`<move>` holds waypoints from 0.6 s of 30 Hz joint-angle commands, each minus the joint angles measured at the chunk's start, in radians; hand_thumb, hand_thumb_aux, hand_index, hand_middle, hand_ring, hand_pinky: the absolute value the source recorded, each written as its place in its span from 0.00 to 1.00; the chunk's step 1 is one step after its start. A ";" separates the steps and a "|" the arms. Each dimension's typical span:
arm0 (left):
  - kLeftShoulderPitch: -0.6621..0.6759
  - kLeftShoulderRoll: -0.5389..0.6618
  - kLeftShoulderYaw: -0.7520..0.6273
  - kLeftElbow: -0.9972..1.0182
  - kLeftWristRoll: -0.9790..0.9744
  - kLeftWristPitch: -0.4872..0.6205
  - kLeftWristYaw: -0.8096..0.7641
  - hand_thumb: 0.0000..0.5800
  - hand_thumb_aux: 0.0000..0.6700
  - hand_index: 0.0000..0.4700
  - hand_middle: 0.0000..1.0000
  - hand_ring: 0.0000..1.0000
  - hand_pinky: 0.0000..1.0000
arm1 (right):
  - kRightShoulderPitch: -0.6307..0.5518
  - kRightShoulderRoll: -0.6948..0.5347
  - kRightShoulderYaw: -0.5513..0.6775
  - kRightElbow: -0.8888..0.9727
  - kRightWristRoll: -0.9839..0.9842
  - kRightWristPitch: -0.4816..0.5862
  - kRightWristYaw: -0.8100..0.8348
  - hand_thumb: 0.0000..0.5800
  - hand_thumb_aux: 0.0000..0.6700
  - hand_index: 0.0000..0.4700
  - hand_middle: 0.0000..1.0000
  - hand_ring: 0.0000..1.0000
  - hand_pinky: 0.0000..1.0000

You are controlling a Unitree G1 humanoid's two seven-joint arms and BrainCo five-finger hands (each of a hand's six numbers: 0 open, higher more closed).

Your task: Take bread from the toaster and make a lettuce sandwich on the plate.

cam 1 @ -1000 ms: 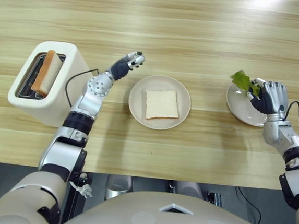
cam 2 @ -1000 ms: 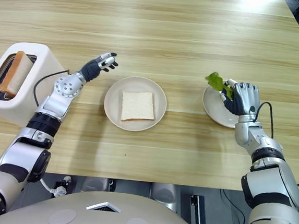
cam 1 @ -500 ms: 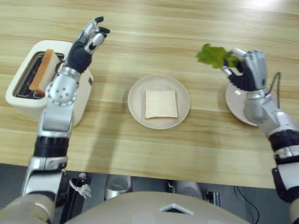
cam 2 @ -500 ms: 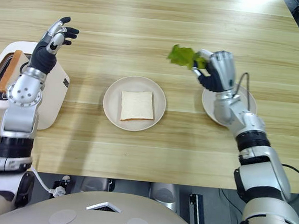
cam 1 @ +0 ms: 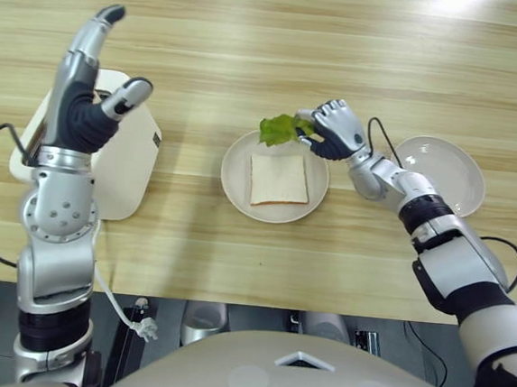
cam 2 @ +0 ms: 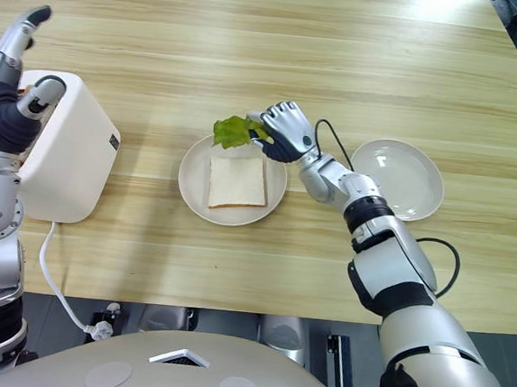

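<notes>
A slice of white bread [cam 1: 280, 179] lies flat on the cream plate [cam 1: 240, 193] at the table's middle. My right hand [cam 1: 336, 131] is shut on a green lettuce leaf [cam 1: 277, 129], which hangs over the plate's far rim, just above the bread's far edge. The white toaster [cam 1: 131, 161] stands at the left; my left hand [cam 1: 90, 97] is raised over it with its fingers spread, hiding the slots and whatever is in them.
A second, white plate [cam 1: 459, 179] sits bare at the right. A dark cable [cam 1: 379, 136] runs along my right forearm above the table. The toaster's cord [cam 1: 112, 295] hangs off the table's near edge at the left.
My right hand carried the lettuce leftward from the white plate to the bread plate. My left hand swung from beside the bread plate back and up over the toaster.
</notes>
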 commanded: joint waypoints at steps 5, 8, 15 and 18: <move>0.074 0.008 0.125 0.023 0.027 -0.014 0.037 0.00 0.00 0.00 0.00 0.00 0.00 | -0.007 0.026 0.052 0.044 -0.023 -0.015 -0.018 1.00 1.00 0.98 1.00 1.00 1.00; 0.105 0.035 0.161 0.087 0.076 -0.023 0.063 0.00 0.00 0.00 0.00 0.00 0.00 | 0.023 0.015 0.068 0.029 -0.026 -0.038 0.000 1.00 1.00 0.98 1.00 1.00 1.00; 0.199 0.077 0.259 0.209 0.195 0.013 0.124 0.00 0.00 0.00 0.00 0.00 0.00 | 0.103 -0.049 0.084 -0.069 -0.027 -0.079 0.017 1.00 1.00 0.98 1.00 1.00 1.00; 0.218 0.071 0.234 0.237 0.241 0.031 0.129 0.00 0.00 0.00 0.00 0.00 0.00 | 0.134 -0.065 0.078 -0.112 -0.016 -0.086 0.040 1.00 1.00 0.98 1.00 1.00 1.00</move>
